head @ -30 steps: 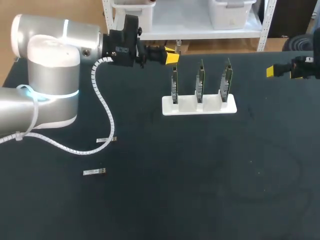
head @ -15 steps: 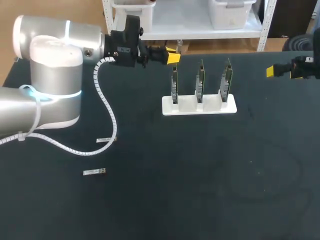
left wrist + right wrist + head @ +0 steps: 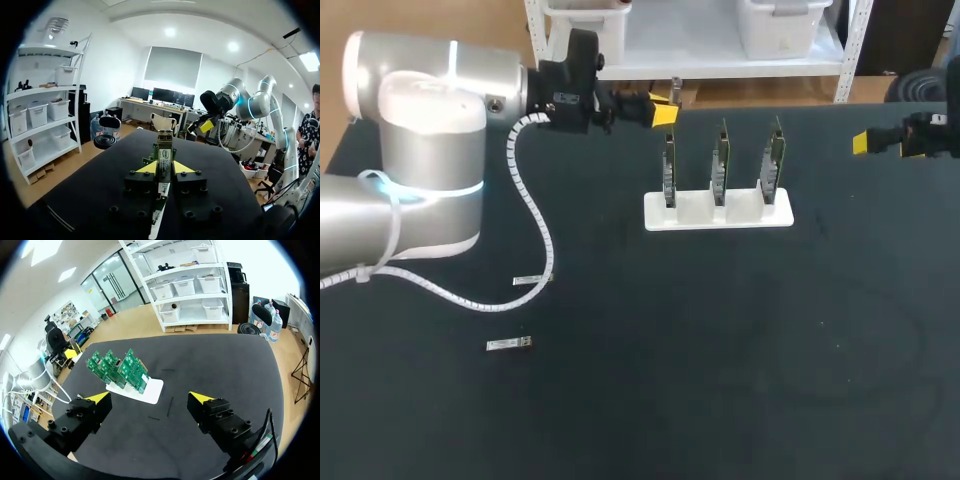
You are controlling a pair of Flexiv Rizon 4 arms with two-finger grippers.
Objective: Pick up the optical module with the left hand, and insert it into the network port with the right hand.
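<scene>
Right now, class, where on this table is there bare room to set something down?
The widest bare stretch of table lies in front of the white board stand, out to the right edge. The left side is crowded: a near module, a far module and the left arm's cable lie there.

In the left wrist view the module [image 3: 164, 155] is hiding its lower end between the left gripper's [image 3: 164, 167] fingers, and both are covering most of the rack [image 3: 155, 227] behind. In the head view the right arm is running off the edge well right of the rack, only the right gripper [image 3: 878, 142] showing, and the ports on the boards [image 3: 720, 160] are showing too small to tell. Well left of the rack, a spare module [image 3: 528, 280] is losing one end at the cable [image 3: 534, 215].
</scene>
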